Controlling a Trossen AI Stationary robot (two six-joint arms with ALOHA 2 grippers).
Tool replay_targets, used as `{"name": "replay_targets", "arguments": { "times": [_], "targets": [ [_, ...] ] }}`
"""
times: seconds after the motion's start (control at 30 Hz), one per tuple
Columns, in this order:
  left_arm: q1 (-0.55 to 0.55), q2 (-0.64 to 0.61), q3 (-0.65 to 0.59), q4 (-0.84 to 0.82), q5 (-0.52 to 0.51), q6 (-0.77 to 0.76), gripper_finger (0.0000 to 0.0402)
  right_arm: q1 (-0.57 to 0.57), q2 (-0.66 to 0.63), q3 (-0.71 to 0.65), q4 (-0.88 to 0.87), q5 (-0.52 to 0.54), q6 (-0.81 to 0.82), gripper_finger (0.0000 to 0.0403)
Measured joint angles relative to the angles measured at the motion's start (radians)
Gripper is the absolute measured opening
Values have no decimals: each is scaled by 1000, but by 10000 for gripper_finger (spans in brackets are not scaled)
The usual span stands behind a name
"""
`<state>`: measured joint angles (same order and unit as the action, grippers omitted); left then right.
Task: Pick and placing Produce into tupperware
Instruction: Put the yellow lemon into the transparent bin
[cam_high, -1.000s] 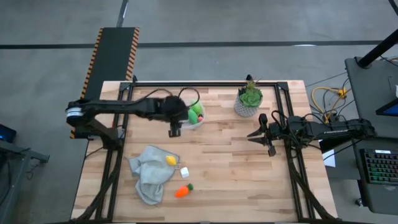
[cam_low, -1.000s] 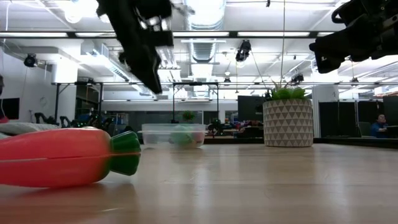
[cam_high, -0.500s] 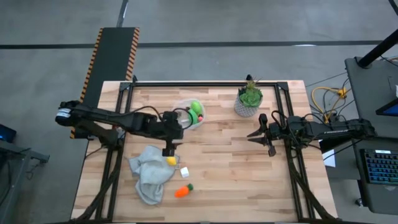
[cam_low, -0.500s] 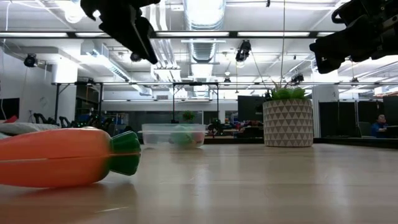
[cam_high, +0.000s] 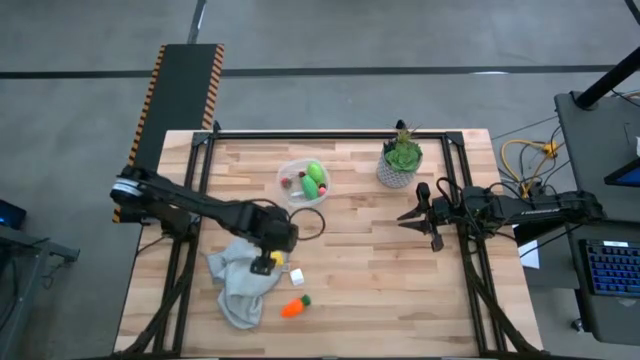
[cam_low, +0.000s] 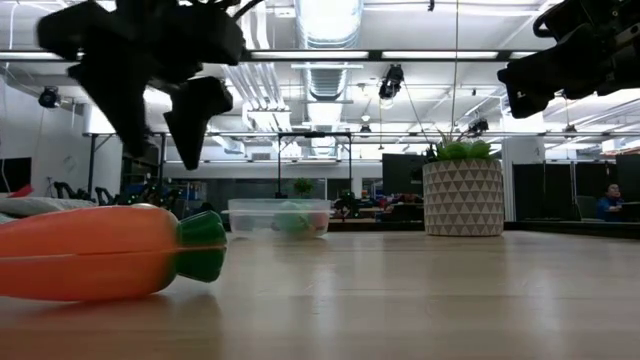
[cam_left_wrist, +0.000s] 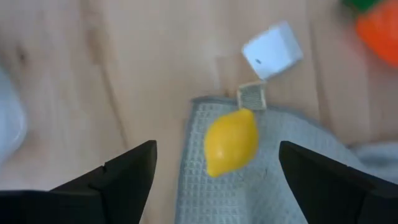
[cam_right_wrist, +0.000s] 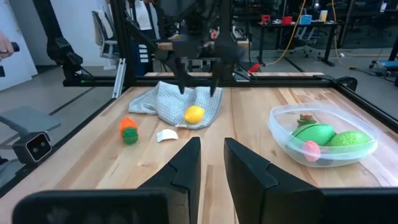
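Note:
My left gripper (cam_high: 266, 262) (cam_left_wrist: 214, 186) is open and hovers over the yellow lemon (cam_left_wrist: 231, 142) (cam_high: 276, 258), with one finger on either side and touching nothing. The lemon lies on a crumpled grey cloth (cam_high: 238, 282). The orange carrot with a green top (cam_high: 293, 307) (cam_low: 100, 250) lies on the table nearer the near edge. The clear tupperware (cam_high: 305, 183) (cam_right_wrist: 323, 137) stands toward the far edge and holds green pieces and small pink and red ones. My right gripper (cam_high: 420, 216) (cam_right_wrist: 212, 163) waits at the table's right, its fingers a narrow gap apart.
A small white cube (cam_high: 296, 276) (cam_left_wrist: 272, 51) sits just beyond the cloth's edge, between lemon and carrot. A potted plant in a white patterned pot (cam_high: 400, 160) (cam_low: 462, 195) stands near the far right. Bare wood lies between the tupperware, the cloth and my right gripper.
My left gripper has moved from beside the tupperware toward the table's near edge and downward, ending over the lemon on the cloth. The tupperware, covered by the arm before, now shows fully. My right arm kept still.

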<state>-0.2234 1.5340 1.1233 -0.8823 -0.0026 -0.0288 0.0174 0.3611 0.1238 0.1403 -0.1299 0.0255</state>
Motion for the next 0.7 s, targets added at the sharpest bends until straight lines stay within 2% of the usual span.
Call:
{"name": "replay_targets", "arguments": {
  "times": [0.23,0.7],
  "targets": [
    [-80,58,-4,4,-57,88,322,0,0,0,3,0,0,63],
    [-86,193,-13,6,-87,119,322,0,0,0,6,0,0,63]
  ]
}}
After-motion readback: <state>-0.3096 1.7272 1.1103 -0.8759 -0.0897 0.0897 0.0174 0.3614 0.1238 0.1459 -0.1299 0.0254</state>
